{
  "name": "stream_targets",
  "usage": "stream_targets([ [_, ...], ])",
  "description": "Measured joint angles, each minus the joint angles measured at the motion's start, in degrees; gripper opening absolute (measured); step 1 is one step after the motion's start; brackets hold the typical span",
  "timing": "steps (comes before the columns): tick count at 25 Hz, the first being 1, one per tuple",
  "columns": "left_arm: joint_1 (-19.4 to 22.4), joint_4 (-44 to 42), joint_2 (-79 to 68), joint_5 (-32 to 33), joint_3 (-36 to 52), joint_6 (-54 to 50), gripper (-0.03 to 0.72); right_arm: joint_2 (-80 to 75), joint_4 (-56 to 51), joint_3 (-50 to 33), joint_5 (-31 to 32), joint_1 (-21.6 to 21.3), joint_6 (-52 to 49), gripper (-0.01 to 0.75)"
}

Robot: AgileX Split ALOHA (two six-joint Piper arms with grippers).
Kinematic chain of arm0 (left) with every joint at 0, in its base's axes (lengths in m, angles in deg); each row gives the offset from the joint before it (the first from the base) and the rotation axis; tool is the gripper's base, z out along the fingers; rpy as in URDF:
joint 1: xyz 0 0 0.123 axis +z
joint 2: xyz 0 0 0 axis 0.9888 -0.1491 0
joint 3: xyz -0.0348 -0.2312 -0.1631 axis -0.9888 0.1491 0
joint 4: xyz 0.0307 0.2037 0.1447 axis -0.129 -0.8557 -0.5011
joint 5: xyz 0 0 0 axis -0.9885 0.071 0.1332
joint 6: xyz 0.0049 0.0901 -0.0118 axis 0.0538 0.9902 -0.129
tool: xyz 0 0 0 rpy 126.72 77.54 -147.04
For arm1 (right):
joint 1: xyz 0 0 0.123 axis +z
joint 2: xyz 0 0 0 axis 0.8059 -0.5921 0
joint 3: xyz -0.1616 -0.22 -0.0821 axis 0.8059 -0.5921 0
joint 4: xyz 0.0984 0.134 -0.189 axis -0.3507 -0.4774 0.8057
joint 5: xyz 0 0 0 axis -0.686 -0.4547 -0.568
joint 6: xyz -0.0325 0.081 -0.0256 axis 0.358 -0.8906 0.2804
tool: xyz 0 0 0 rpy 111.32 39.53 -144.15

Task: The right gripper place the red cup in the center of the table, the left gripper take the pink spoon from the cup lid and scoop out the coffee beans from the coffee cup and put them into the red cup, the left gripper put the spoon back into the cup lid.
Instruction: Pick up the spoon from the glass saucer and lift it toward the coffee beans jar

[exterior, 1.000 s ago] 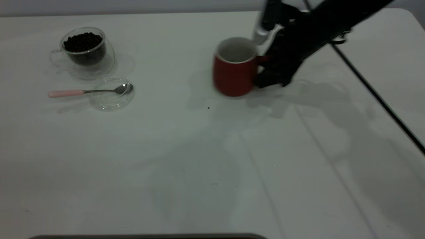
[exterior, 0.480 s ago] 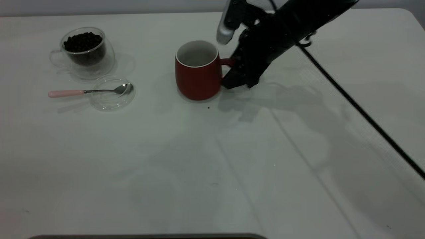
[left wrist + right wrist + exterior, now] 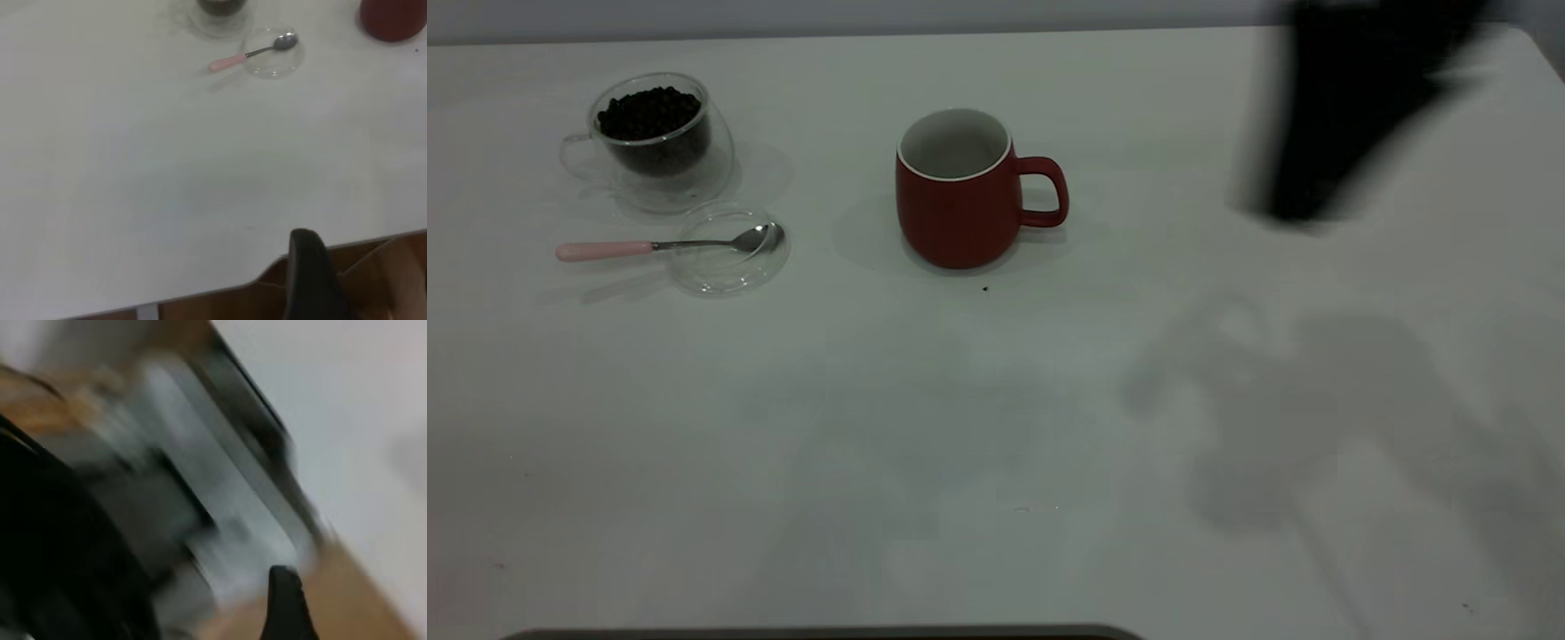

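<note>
- Exterior view: red cup (image 3: 959,189) stands upright near the middle of the table (image 3: 996,427), empty, handle toward the right arm's side. Right gripper (image 3: 1325,133) is a dark smear near the far right edge, well apart from the cup; how its fingers stand, I cannot tell.
- Same view: coffee cup (image 3: 656,138), heaped with coffee beans (image 3: 649,111), sits far left. Just in front, the cup lid (image 3: 727,251) holds the bowl of the pink spoon (image 3: 667,245); the handle overhangs the rim.
- Risk, my judgement: pressing that overhanging handle could tip the spoon or skid the lid. The carry to the red cup crosses bare table; beans may spill.
- Left wrist view: spoon (image 3: 250,55), lid (image 3: 272,53), red cup (image 3: 393,19) lie far off. Only one dark finger (image 3: 313,277) of the left gripper shows, past the table edge; its spread I cannot tell.
- Right wrist view: smeared; nothing of the task shows.
</note>
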Motion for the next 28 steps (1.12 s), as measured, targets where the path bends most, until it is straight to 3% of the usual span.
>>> stream_targets([
  [4, 0.00, -0.15, 0.00, 0.00, 0.00, 0.17, 0.461, 15.97, 17.00, -6.57, 1.31, -0.07, -21.08, 0.558],
  [9, 0.00, -0.15, 0.00, 0.00, 0.00, 0.17, 0.461, 32.37, 24.08, -17.83, 2.11, -0.32, -35.03, 0.558],
  [17, 0.00, -0.15, 0.00, 0.00, 0.00, 0.15, 0.461, 52.20, 24.46, -35.94, -3.11, -9.07, -37.38, 0.558],
  [20, 0.00, -0.15, 0.00, 0.00, 0.00, 0.15, 0.461, 59.89, 24.46, -37.02, -4.36, -11.47, -37.85, 0.558],
  [28, 0.00, -0.15, 0.00, 0.00, 0.00, 0.15, 0.461, 82.76, 24.46, -37.02, -4.11, -12.08, -38.04, 0.558],
])
